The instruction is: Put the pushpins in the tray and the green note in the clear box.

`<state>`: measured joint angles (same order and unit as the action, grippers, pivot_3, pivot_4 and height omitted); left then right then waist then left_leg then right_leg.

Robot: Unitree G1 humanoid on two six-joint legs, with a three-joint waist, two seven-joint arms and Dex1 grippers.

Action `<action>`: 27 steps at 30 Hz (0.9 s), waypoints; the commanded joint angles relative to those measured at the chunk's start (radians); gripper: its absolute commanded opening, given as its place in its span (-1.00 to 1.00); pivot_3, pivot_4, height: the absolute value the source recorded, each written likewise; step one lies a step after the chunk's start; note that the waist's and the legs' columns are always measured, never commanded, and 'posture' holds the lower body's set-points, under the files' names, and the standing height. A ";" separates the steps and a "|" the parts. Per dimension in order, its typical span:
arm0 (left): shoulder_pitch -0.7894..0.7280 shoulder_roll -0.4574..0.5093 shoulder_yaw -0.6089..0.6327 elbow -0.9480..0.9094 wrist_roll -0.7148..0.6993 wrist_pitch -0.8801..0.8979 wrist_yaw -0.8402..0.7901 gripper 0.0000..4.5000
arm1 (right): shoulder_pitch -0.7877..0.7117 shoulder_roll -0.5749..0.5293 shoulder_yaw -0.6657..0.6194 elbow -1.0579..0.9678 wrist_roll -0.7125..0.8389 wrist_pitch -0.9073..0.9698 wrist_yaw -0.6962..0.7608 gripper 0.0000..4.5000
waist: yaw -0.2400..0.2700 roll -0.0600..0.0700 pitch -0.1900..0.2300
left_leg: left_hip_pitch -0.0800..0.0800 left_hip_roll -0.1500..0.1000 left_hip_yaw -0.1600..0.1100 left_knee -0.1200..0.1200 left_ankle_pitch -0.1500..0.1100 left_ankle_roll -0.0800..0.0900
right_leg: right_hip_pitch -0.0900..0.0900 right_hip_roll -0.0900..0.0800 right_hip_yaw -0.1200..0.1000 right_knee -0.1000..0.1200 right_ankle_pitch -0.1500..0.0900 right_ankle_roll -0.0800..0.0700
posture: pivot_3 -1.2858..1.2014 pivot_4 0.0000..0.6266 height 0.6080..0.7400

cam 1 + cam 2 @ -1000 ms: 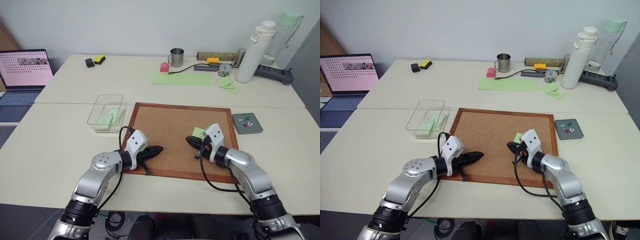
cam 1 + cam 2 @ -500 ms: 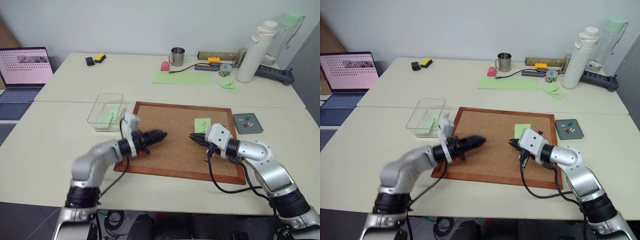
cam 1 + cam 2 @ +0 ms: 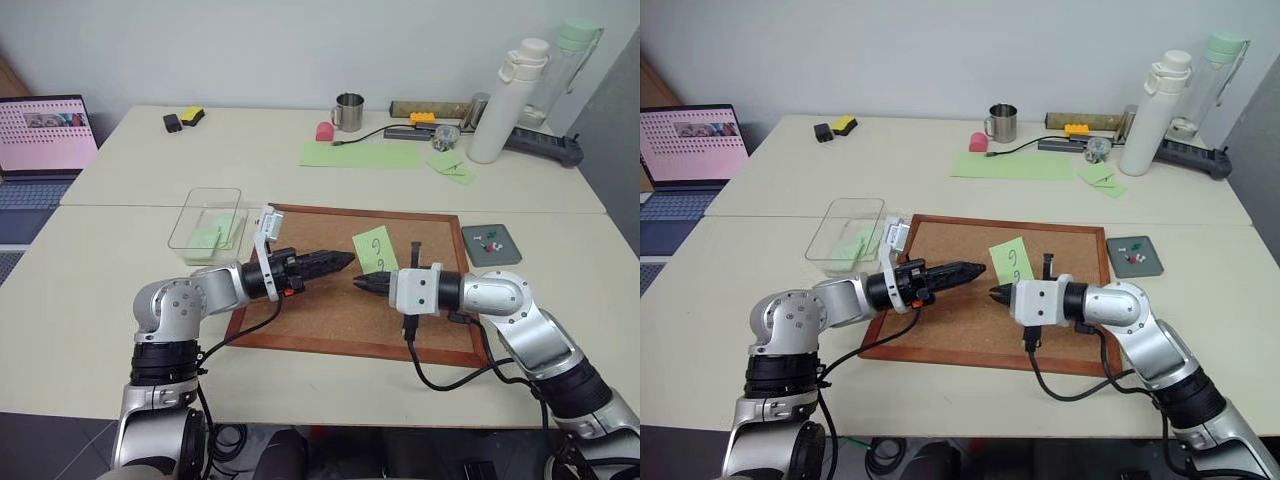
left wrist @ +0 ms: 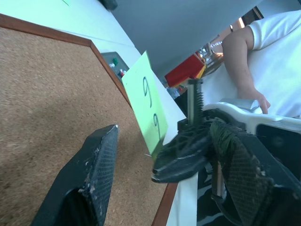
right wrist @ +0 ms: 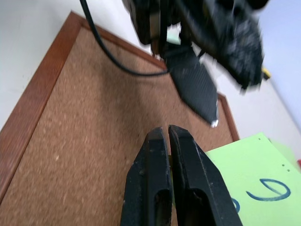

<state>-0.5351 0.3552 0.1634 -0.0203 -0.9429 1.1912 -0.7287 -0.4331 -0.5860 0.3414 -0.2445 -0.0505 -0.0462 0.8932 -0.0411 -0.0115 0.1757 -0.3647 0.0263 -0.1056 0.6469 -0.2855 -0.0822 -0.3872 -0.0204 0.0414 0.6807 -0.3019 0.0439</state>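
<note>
The green note [image 3: 375, 250], marked "9 9", stands up off the corkboard [image 3: 320, 315], pinched at its lower corner by my shut right gripper [image 3: 357, 284]. In the left wrist view a thin pin tip pokes out at that corner of the note [image 4: 149, 103]. My left gripper [image 3: 345, 260] hovers over the board, pointing at the right one's tip, its fingers [image 4: 101, 155] partly open and empty. The dark-grey tray [image 3: 510, 258] lies right of the board with a few pushpins [image 3: 487, 240] in it. The clear box [image 3: 207, 222] sits left of the board, holding small green papers.
At the back of the table are a long green sheet [image 3: 360, 155], a metal cup [image 3: 349, 112], two bottles [image 3: 497, 100] and small green notes [image 3: 447, 165]. A laptop [image 3: 45, 130] stands far left. A person's arm [image 4: 249, 52] shows in the left wrist view.
Both grippers rose off the corkboard and rolled to point at each other. The right one lifted the green note toward the middle. The left gripper went from shut to open.
</note>
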 commanded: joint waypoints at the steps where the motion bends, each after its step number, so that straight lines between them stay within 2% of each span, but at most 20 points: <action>1: -0.020 -0.027 -0.016 0.000 -0.005 -0.022 0.002 0.47 | -0.027 0.019 0.019 -0.072 -0.008 -0.024 0.011 -1.00 | 0.001 0.000 0.000 | 0.000 0.000 0.000 0.000 0.000 0.000 | 0.000 0.000 0.000 0.000 0.000 0.000 | 0.03 -0.52 1.00; 8: -0.009 -0.070 -0.040 -0.002 0.046 -0.126 0.004 0.47 | -0.027 0.039 0.043 -0.104 -0.017 -0.021 0.012 -1.00 | 0.003 0.000 0.000 | 0.000 0.000 0.000 0.000 0.000 0.000 | 0.000 0.000 0.000 0.000 0.000 0.000 | 0.03 -0.52 1.00; 9: -0.009 -0.073 -0.038 0.003 0.047 -0.133 0.004 0.31 | -0.026 0.040 0.044 -0.106 -0.018 -0.020 0.012 -1.00 | 0.003 0.000 0.000 | 0.000 0.000 0.000 0.000 0.000 0.000 | 0.000 0.000 0.000 0.000 0.000 0.000 | 0.03 -0.52 1.00; 11: -0.006 -0.071 -0.035 0.004 0.041 -0.134 -0.004 0.19 | -0.022 0.040 0.044 -0.107 -0.019 -0.019 0.014 -1.00 | 0.003 0.000 0.000 | 0.000 0.000 0.000 0.000 0.000 0.000 | 0.000 0.000 0.000 0.000 0.000 0.000 | 0.03 -0.52 1.00; 15: 0.002 -0.054 -0.035 -0.005 0.025 -0.124 -0.029 -0.18 | -0.013 0.031 0.034 -0.103 -0.018 -0.022 0.016 -1.00 | 0.003 0.000 0.000 | 0.000 0.000 0.000 0.000 0.000 0.000 | 0.000 0.000 0.000 0.000 0.000 0.000 | 0.03 -0.52 1.00; 24: 0.004 -0.019 -0.106 0.034 0.100 -0.184 -0.098 -0.93 | -0.016 0.028 0.011 -0.123 -0.013 -0.005 0.006 -1.00 | 0.004 0.000 0.000 | 0.000 0.000 0.000 0.000 0.000 0.000 | 0.000 0.000 0.000 0.000 0.000 0.000 | 0.03 -0.52 1.00; 27: -0.005 -0.012 -0.146 0.066 0.179 -0.266 -0.109 -0.99 | -0.012 0.031 -0.004 -0.164 0.000 0.023 -0.002 -1.00 | 0.005 0.000 0.000 | 0.000 0.000 0.000 0.000 0.000 0.000 | 0.000 0.000 0.000 0.000 0.000 0.000 | 0.03 -0.52 1.00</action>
<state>-0.5279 0.3332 0.0408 0.0283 -0.8210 0.9952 -0.8261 -0.4441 -0.5572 0.3745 -0.3307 -0.0663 -0.0331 0.9071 -0.0365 -0.0115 0.1757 -0.3647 0.0259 -0.1055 0.6468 -0.2854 -0.0822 -0.3872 -0.0207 0.0415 0.6807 -0.3019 0.0438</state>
